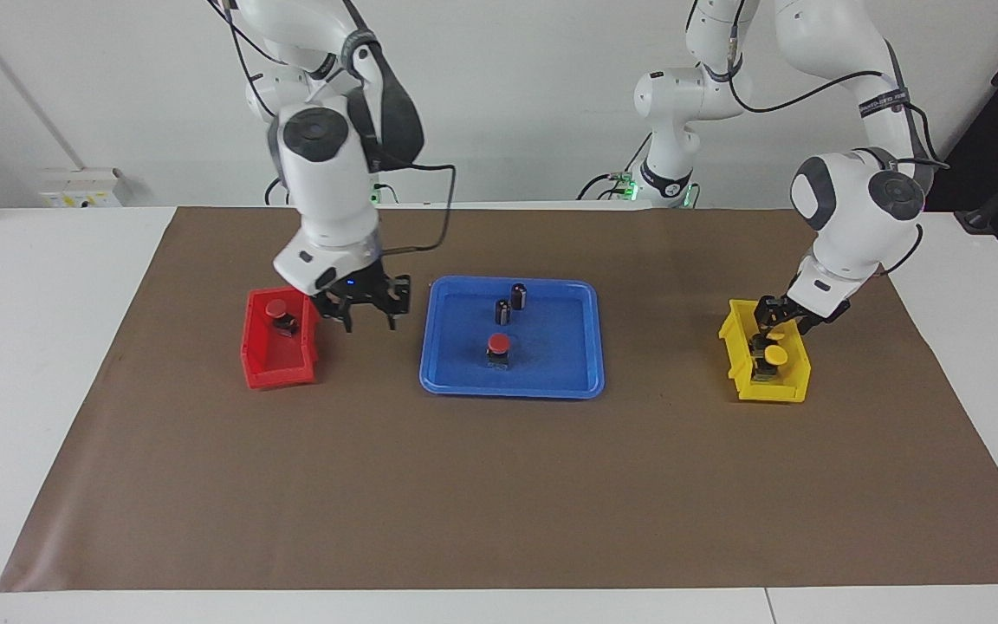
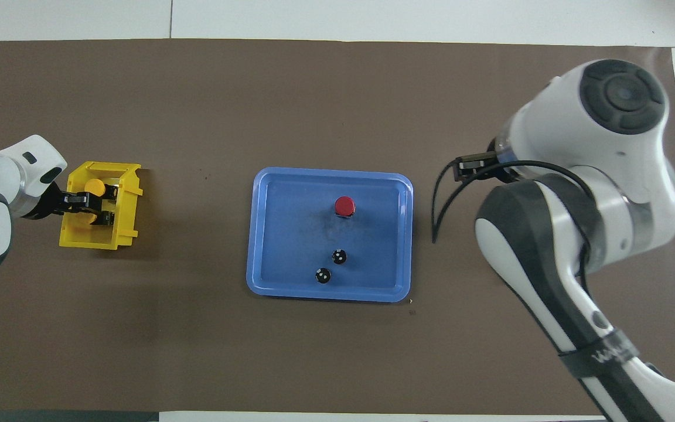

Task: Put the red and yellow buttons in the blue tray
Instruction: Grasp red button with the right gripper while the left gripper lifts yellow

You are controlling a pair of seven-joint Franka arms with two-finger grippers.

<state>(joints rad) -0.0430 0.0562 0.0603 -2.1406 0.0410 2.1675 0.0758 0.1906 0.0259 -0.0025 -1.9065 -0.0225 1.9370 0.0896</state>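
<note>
One red button (image 1: 498, 345) was stood in the blue tray (image 1: 586, 381) at the worktop's middle, beside two dark cylinders (image 1: 518, 295). The other (image 1: 275, 308) was left in the red bin (image 1: 278, 374), with the right tool (image 1: 369, 316) hung just beside it, fingers apart and empty. The left tool (image 1: 772, 319) was reaching into the yellow bin (image 1: 789, 390), at the yellow buttons (image 1: 774, 354); whether anything was clamped could not be told. On lifting, the neighbouring button or the light bin could be dragged. Strap lettering on the right arm was only partly readable, beginning "WA"

two dark cylinders (image 1: 509, 303) crowding blue tray (image 1: 568, 381)
</note>
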